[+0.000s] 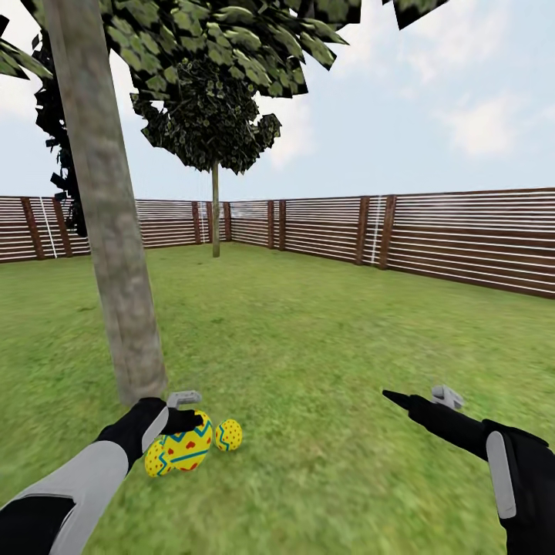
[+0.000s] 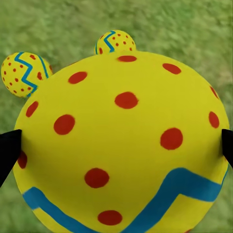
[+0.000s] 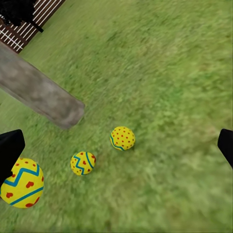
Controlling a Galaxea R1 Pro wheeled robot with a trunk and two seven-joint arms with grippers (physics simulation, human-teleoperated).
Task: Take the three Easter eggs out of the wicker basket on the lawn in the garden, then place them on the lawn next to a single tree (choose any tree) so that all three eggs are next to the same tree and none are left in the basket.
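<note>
1. Left gripper point(image 1: 185, 416) grips the big egg point(image 1: 187, 445), fingers point(image 2: 9, 150) pressed on both its sides; egg is low over the lawn point(image 1: 324, 362), probably not yet touching it.
2. Right gripper point(image 1: 393, 397) holds nothing, fingers point(image 3: 10, 148) spread wide apart.
3. Two more eggs lie on the grass: one point(image 1: 228, 435) just beside the held egg, another point(image 1: 157, 459) partly hidden behind it.
4. All sit near the base of the tree point(image 1: 116, 254).
5. Fence point(image 1: 462, 239) and a second tree point(image 1: 215, 139) far behind.
</note>
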